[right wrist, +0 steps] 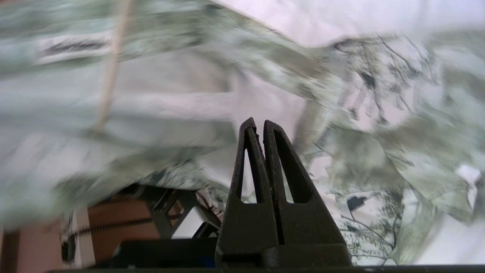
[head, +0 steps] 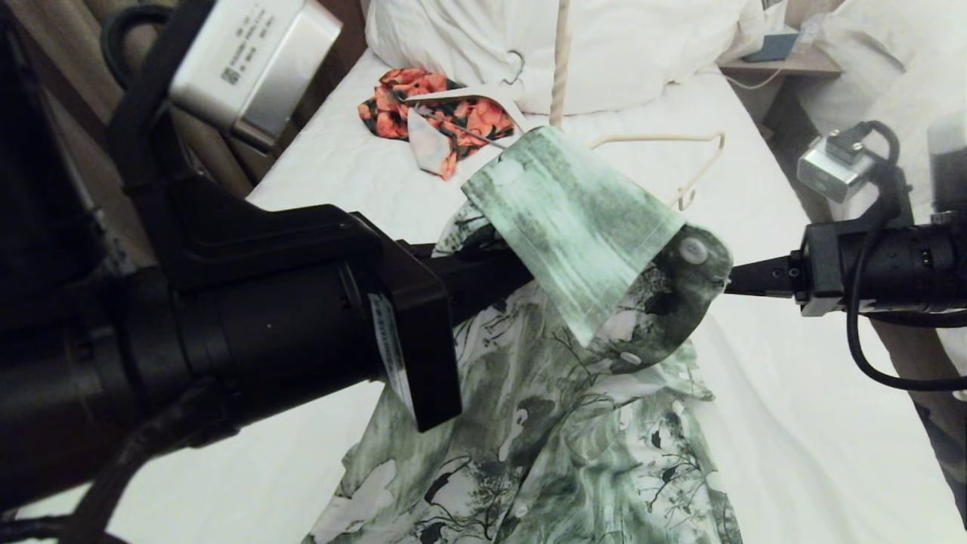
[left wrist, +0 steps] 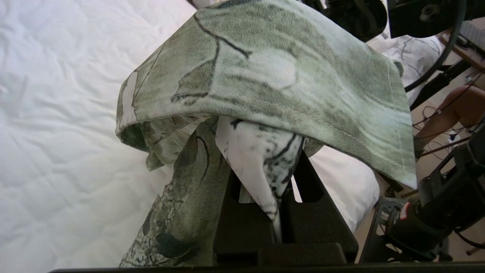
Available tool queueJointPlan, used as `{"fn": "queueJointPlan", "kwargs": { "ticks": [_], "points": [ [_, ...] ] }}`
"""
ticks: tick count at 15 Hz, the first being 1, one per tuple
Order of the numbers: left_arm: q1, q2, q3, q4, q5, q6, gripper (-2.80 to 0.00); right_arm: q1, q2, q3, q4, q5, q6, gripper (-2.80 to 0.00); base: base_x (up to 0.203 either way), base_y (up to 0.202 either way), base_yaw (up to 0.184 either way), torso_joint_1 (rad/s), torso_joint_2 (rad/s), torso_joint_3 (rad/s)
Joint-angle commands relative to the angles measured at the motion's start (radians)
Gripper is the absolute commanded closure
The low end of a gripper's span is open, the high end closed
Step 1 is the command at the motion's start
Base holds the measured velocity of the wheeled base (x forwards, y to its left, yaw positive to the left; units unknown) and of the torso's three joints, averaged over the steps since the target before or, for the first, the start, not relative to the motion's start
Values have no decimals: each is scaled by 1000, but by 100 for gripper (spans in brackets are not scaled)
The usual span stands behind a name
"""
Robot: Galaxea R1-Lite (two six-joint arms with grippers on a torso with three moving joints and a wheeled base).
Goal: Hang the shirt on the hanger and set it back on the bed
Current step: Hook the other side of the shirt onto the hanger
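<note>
Mid-task: the shirt (head: 574, 363) is lifted off the bed (head: 793, 393) at frame centre, its collar end pinched in the closed left gripper (left wrist: 276, 197), the rest trailing to the lower edge. The hanger (head: 684, 162) sits upper centre, one arm under the raised fabric, the other bare, so hanging is at best half done. The right gripper (right wrist: 261, 132) is closed and empty by the collar; setting down is left.
</note>
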Motion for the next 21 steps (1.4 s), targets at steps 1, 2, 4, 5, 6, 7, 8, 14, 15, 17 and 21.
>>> {"fn": "queueJointPlan", "kwargs": {
  "ticks": [1,2,4,5,6,7,8,14,15,17,21],
  "points": [
    [3,14,-3,-4,1,-9,0,30,50,2,3,-42,17,0,0,0,0,0,0,0],
    [3,15,-4,-4,1,-9,0,44,59,7,4,-67,21,0,0,0,0,0,0,0],
    [5,20,-6,-5,1,-10,0,53,68,10,8,-72,25,0,0,0,0,0,0,0],
    [6,18,-9,-6,1,-10,0,62,74,14,10,-74,26,0,0,0,0,0,0,0],
    [6,18,-13,-8,1,-10,0,65,76,18,10,-78,32,0,0,0,0,0,0,0],
    [6,21,-13,-8,1,-10,0,68,77,18,10,-83,42,0,0,0,0,0,0,0],
    [6,30,-13,-9,1,-11,0,71,76,18,11,-118,64,0,0,0,0,0,0,0],
    [8,27,-19,-11,2,-12,0,96,107,65,39,-188,69,-280,0,0,0,0,0,0],
    [19,26,-20,-15,2,-12,0,115,111,65,39,-188,69,-280,0,0,0,0,0,0],
    [29,26,-18,-45,1,-10,0,136,107,61,28,-193,107,-280,0,0,0,0,0,0],
    [32,11,-18,-47,1,-10,0,141,126,79,-61,-193,143,-280,0,0,0,0,0,0]
  ]
}}
